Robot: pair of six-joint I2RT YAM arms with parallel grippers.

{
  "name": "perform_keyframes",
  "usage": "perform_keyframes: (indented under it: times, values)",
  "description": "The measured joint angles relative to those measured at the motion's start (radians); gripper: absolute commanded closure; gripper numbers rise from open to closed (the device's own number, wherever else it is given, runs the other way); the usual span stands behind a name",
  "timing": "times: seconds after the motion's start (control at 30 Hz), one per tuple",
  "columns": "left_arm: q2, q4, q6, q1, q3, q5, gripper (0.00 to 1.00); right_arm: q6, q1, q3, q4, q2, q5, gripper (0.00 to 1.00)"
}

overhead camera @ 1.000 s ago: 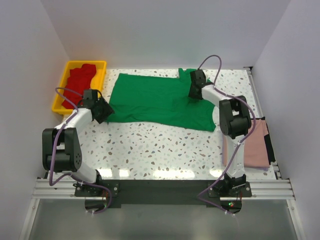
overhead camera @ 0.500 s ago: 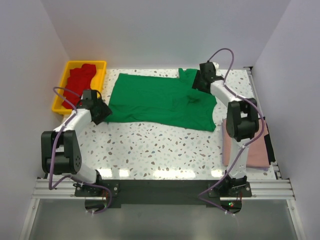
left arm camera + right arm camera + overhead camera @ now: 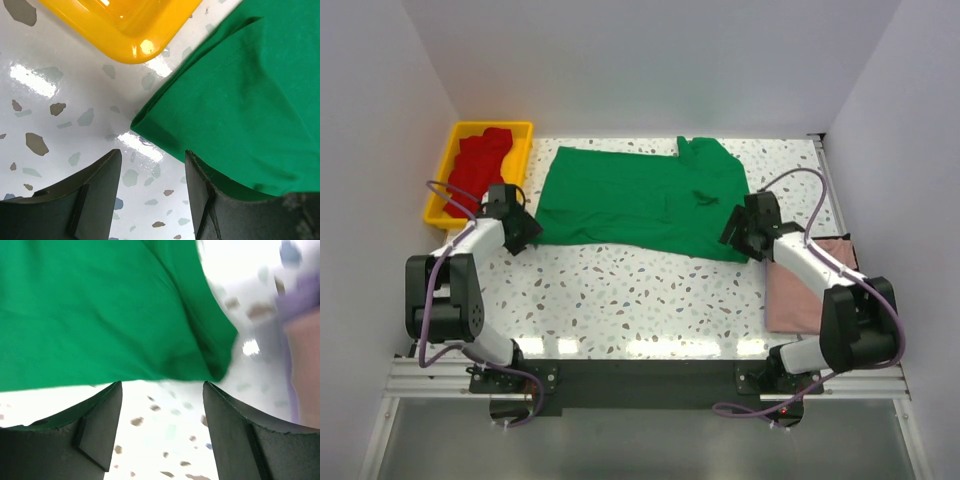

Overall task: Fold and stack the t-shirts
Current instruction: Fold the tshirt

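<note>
A bright green t-shirt [image 3: 640, 198] lies spread flat across the back half of the table. My left gripper [image 3: 525, 232] is open at its near left corner [image 3: 150, 125], with bare table between the jaws. My right gripper [image 3: 735, 232] is open just off the shirt's near right corner [image 3: 215, 365], empty. A dusty pink t-shirt [image 3: 815, 290] lies folded at the right edge, partly under my right arm. Red t-shirts [image 3: 480, 165] are piled in the yellow tray [image 3: 455, 135].
The yellow tray's corner [image 3: 130, 35] is close beyond my left gripper. White walls close in the table at the back and both sides. Speckled tabletop [image 3: 640, 295] lies between the shirt and the arm bases.
My right gripper has swung from the shirt's far right part, near the collar, down to its near right corner. The left gripper has barely moved. The shirt lies as before.
</note>
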Motion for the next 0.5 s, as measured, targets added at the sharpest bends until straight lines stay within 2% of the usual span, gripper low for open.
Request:
perform_keyframes:
  times: [0.2,0.5]
  values:
    - [0.037,0.001,-0.014,0.000,-0.001,-0.004,0.42,0.053,0.000,-0.130,-0.004,-0.044,0.001,0.32]
    - [0.048,0.010,-0.014,0.000,-0.001,-0.021,0.42,0.089,0.000,-0.142,0.056,-0.017,0.055,0.36]
